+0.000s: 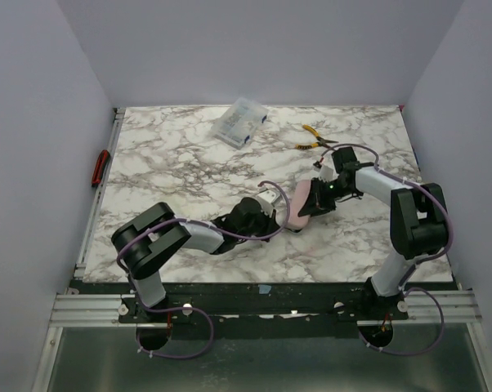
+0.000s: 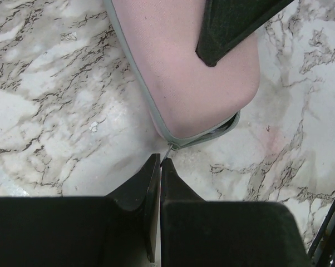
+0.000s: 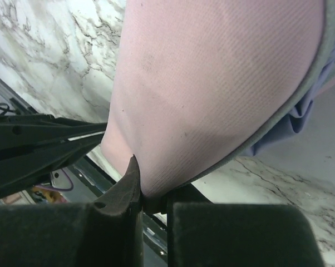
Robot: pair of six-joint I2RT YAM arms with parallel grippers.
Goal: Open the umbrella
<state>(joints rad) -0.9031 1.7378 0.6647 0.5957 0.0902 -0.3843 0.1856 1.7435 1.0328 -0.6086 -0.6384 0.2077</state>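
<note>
Marble-print table [image 1: 189, 163], plain pale walls [image 1: 33, 122]. L claw [image 2: 159, 164] closed on zip pull [image 2: 168, 149] of pink pouch [image 2: 190, 72]; R claw [image 3: 153, 190] pinching pouch edge

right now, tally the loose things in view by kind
pink zip pouch: 1
clear plastic box: 1
yellow-handled pliers: 1
red item at the table's left edge: 1
total: 4
</note>
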